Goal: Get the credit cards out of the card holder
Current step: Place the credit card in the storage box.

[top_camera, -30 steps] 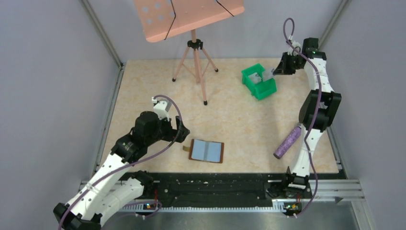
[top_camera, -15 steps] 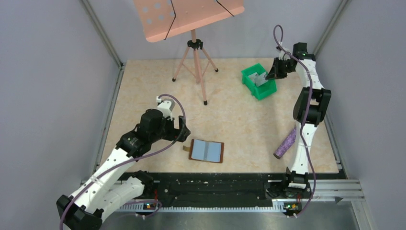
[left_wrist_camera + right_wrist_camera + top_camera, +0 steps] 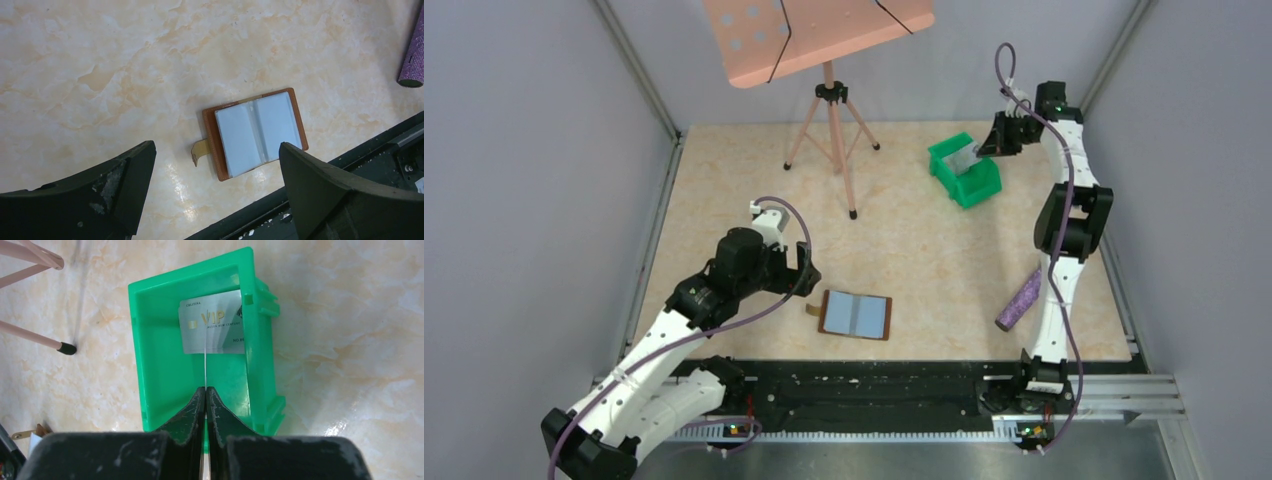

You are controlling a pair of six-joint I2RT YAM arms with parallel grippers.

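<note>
Right gripper pinches a credit card edge-on over a "VIP" card in the green bin; left gripper gapes.

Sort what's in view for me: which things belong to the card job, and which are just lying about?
Job: open brown leather card holder; silvery rectangular VIP card inside the green plastic bin; thin grey card, edge-on in the shut right jaws.
Lying about: pink music stand on a tripod; purple glittery cylinder.
</note>
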